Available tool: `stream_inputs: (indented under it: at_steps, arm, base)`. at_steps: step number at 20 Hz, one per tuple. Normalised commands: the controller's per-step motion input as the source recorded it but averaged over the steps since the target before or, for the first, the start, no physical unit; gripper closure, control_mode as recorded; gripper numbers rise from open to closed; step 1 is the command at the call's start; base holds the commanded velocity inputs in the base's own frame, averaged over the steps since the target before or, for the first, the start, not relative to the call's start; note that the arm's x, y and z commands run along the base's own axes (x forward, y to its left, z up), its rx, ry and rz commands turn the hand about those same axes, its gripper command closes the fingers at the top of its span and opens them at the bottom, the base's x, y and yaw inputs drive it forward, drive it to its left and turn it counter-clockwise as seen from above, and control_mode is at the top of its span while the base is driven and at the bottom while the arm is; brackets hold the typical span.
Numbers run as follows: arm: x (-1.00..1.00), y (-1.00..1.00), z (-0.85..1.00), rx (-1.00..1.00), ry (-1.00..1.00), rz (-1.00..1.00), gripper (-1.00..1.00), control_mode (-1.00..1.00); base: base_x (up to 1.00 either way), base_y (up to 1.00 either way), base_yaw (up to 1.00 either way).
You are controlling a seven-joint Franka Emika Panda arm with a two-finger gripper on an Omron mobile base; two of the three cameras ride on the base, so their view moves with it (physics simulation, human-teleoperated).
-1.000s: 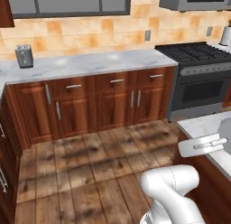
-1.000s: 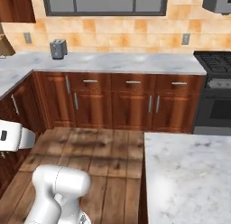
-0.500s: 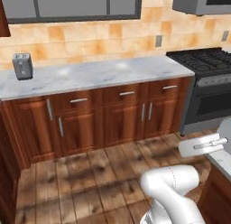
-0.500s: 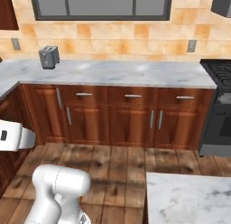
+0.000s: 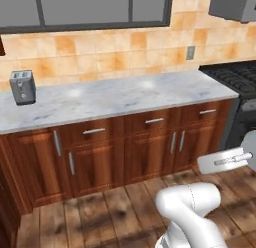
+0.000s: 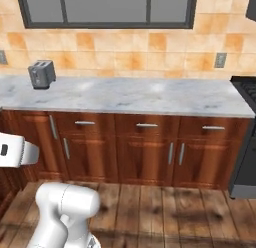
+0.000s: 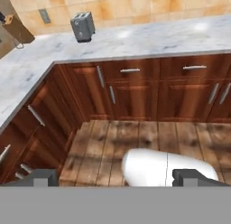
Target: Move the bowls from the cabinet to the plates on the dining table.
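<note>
The gripper (image 7: pixel 115 178) sat at the bottom of the hand view. Its two dark fingertips (image 7: pixel 38 177) stood wide apart and held nothing.

Just past the gripper lay the brown wooden plank floor (image 7: pixel 135 137). It filled the middle of the hand view.

Beyond the floor stood the row of dark red-brown lower cabinets with short silver handles (image 6: pixel 145 152). They ran across the middle of the right base view. These were not the wall cabinet the job needed.

On top of them lay the long white-grey marble countertop (image 5: pixel 115 99), across the middle of the left base view. A small grey metal toaster (image 5: pixel 23 87) stood on it at the left side of that view, and it sat near the upper left of the hand view.

Farthest back were the orange tiled wall (image 6: pixel 150 44) and the dark-framed window (image 6: pixel 105 9), along the top of the right base view.

The bowls, the wall cabinet, the plates and the dining table could not be seen from here, so which way they lay from the gripper could not be told. It seemed the base would have to drive or turn first, until the wall cabinet came into sight. Only then could the arm reach for a bowl.
</note>
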Motion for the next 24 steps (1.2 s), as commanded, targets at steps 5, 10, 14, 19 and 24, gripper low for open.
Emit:
stream_inputs:
  at_steps: [5, 10, 14, 19, 24]
  arm:
    - [0.0, 0.0, 0.0, 0.0, 0.0, 0.0, -1.0, 1.0]
    - [0.0, 0.0, 0.0, 0.0, 0.0, 0.0, -1.0, 1.0]
    - [0.0, 0.0, 0.0, 0.0, 0.0, 0.0, -1.0, 1.0]
    - [0.0, 0.0, 0.0, 0.0, 0.0, 0.0, -1.0, 1.0]
    - [0.0, 0.0, 0.0, 0.0, 0.0, 0.0, -1.0, 1.0]
  base:
    - [0.85, 0.23, 0.0]
    - [0.81, 0.22, 0.0]
    - [0.61, 0.14, 0.0]
    - [0.0, 0.0, 0.02]
    - [0.0, 0.0, 0.33]
